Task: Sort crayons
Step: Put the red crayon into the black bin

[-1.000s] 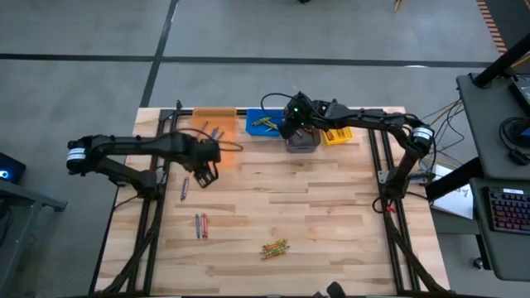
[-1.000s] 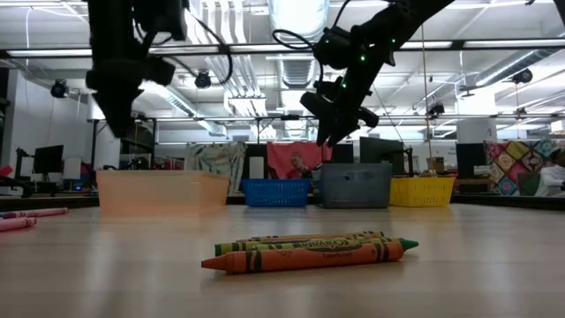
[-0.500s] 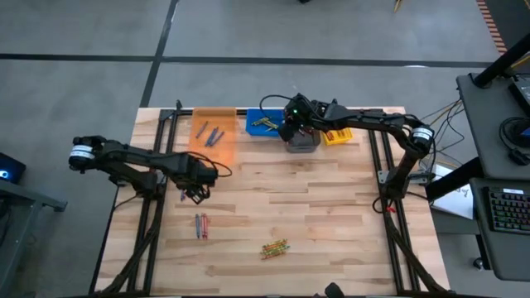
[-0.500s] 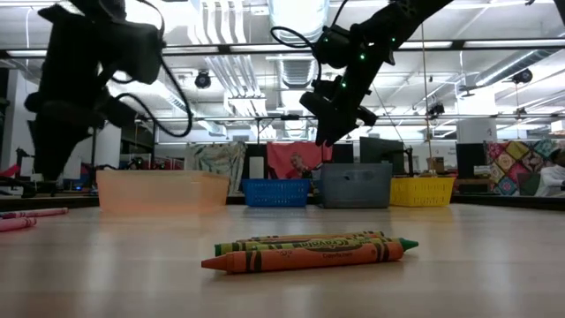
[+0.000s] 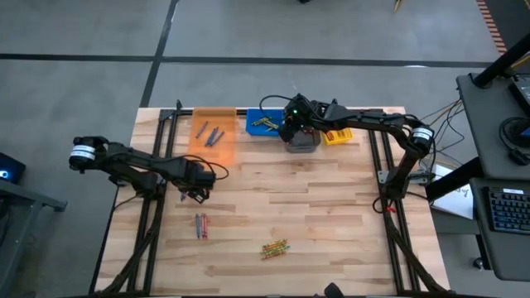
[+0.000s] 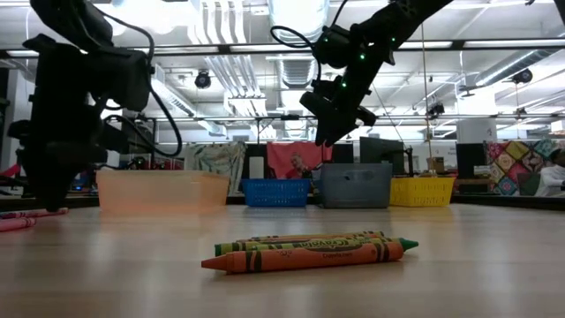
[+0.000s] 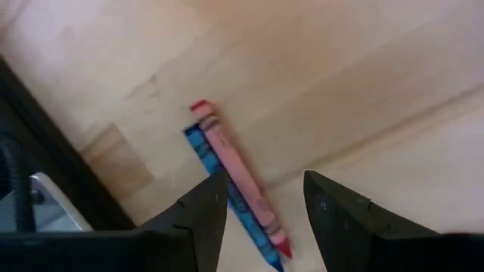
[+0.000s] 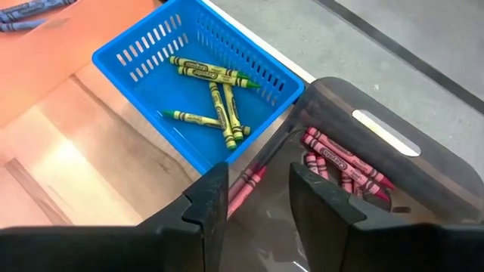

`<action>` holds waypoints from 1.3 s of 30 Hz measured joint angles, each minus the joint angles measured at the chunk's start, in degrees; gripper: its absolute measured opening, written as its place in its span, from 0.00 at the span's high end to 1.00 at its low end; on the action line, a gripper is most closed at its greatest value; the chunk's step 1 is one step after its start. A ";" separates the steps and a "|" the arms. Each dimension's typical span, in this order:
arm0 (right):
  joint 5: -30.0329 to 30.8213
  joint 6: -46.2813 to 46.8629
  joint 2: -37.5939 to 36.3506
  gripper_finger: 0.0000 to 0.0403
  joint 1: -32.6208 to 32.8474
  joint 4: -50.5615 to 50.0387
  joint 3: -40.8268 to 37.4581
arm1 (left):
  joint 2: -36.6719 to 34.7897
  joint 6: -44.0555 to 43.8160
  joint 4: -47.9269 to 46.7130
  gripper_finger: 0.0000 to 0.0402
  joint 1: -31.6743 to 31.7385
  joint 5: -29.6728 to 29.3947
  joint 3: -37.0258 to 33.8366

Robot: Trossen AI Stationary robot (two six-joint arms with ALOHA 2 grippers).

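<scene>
A red crayon [image 7: 240,177] and a blue crayon [image 7: 219,181] lie side by side on the table near its left edge. My left gripper [image 7: 265,208] is open just above them, one finger on each side, touching neither; it also shows in the high view [image 5: 190,190] and low over the table in the low view [image 6: 48,190]. My right gripper [image 8: 261,196] is open and empty above the grey bin [image 8: 363,166], which holds red crayons [image 8: 340,162]. The blue bin [image 8: 189,83] holds green-yellow crayons [image 8: 215,94].
The orange bin [image 5: 212,131], with blue crayons inside, the blue bin [image 5: 265,124], grey bin [image 5: 303,142] and yellow bin [image 5: 336,136] stand in a row at the far edge. Two red crayons with a blue one [image 5: 200,225] and a green and orange cluster [image 5: 275,247] lie nearer.
My left gripper has gone from beside the orange bin toward the table's near-left and down, until it stands low over the red and blue crayons.
</scene>
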 joint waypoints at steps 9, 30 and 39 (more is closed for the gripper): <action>-0.01 0.83 0.00 0.67 0.13 -0.15 -0.02 | -0.02 -1.30 3.17 0.61 0.00 -0.68 -1.80; 0.01 0.80 0.00 0.67 0.12 -0.21 -0.02 | -0.41 0.41 6.42 0.61 -0.53 2.92 -1.11; 0.01 0.91 0.00 0.69 0.12 -0.17 -0.02 | -0.52 0.25 -2.65 0.61 -0.55 -1.23 2.29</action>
